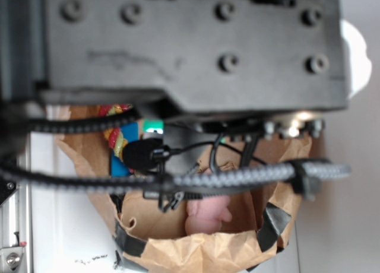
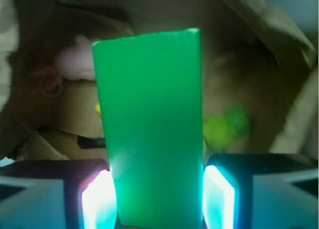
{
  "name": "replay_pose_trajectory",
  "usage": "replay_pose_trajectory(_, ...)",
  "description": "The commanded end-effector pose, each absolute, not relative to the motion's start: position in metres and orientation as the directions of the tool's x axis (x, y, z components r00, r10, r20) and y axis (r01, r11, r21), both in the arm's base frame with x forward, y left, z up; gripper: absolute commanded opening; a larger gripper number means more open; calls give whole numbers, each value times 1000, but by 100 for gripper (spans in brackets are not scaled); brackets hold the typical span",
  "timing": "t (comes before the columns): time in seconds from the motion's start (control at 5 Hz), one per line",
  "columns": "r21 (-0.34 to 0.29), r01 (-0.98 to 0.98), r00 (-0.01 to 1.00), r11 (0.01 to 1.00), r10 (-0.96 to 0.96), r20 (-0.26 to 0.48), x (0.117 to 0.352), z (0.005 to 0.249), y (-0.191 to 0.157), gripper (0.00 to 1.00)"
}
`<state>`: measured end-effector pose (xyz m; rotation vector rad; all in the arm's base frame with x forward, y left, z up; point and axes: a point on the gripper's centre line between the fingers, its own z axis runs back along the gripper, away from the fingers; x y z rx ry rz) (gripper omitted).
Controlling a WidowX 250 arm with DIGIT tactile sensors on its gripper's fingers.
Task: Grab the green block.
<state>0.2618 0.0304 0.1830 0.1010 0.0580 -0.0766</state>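
Between two claw pads, one green block, one pink plush behind

paper bag walls hemming, toys seemingly crowding floor

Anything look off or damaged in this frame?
Nothing alarming. The smooth green rectangular block sits squarely between the gripper pads, upright in the wrist view. The crumpled brown paper bag has a ragged, black-taped rim, but it looks intact. The pink plush toy and fuzzy lime-green toy lie loose inside.
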Motion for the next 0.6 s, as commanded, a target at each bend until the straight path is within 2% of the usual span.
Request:
replay_pose_trajectory(0.0, 75, -88, 996, 993, 86, 26, 252, 201, 39, 0)
replay_pose_trajectory(0.2, 62, -54, 996, 997, 49, 79, 253, 202, 36, 0)
replay_pose_trajectory(0.4, 85, -55, 994, 995, 47, 94, 254, 202, 33, 0)
